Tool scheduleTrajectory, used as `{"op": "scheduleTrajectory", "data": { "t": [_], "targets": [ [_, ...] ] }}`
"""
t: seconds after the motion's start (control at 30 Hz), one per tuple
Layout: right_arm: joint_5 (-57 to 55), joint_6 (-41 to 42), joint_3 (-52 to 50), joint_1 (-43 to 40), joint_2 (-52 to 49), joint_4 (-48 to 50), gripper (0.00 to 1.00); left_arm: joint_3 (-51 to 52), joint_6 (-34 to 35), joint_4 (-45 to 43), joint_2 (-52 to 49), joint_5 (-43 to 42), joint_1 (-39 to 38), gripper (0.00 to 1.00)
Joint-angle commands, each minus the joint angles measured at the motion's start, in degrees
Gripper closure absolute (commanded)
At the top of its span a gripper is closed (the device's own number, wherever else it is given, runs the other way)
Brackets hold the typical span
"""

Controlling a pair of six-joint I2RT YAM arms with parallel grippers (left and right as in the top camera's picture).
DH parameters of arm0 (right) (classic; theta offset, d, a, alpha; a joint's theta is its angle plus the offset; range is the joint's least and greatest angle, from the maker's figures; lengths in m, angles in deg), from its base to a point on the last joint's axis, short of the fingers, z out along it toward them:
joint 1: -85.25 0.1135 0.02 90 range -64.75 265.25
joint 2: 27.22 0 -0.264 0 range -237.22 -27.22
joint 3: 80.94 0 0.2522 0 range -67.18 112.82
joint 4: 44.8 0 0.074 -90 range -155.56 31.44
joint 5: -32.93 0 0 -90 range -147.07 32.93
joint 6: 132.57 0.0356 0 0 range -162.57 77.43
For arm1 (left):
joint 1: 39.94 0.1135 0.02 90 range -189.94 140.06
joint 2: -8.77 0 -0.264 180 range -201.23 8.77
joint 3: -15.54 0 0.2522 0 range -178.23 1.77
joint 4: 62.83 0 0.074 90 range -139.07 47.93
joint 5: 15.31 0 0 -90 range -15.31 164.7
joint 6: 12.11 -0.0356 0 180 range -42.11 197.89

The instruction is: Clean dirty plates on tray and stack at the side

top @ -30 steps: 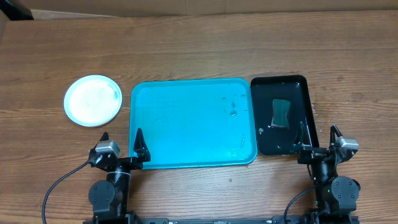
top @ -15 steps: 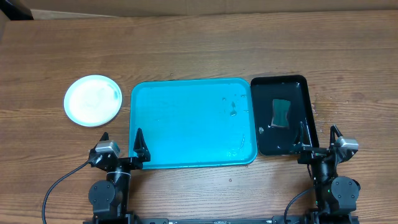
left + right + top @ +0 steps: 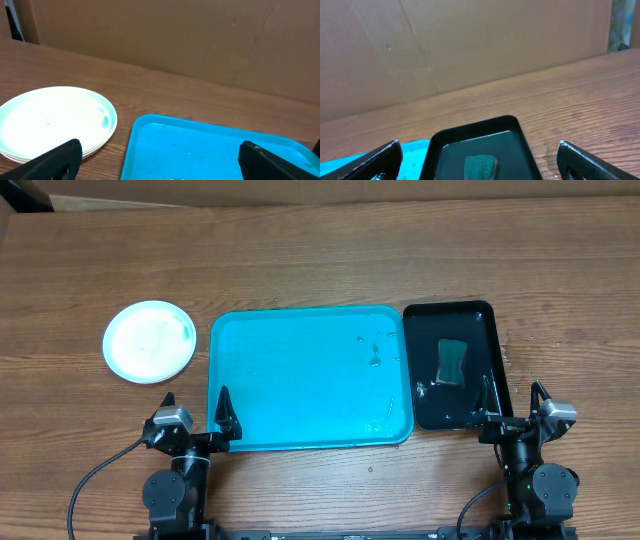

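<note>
Bright, even light from above; shadows faint and soft. The small round pale plastic plates blow out nearly white in the left wrist view. The large turquoise rectangular plastic tray carries small glints.

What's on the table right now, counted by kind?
Trays: 2, the turquoise tray and the black tray
Plates: 1 plate stack, left of the turquoise tray; layers too close to count
Sponges: 1 green sponge, in the black tray
Total: 4
</note>
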Motion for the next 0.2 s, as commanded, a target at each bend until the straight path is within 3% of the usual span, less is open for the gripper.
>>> {"op": "scheduleTrajectory", "data": {
  "t": [0.0,0.17],
  "targets": [
    [0.3,-0.4,-0.6,-0.2,0.7,0.5,0.00,0.2,-1.3,0.2,0.6,0.4,-0.4,0.00],
    [0.3,-0.4,-0.6,-0.2,0.7,0.5,0.00,0.2,-1.3,0.2,0.6,0.4,-0.4,0.00]
  ]
}}
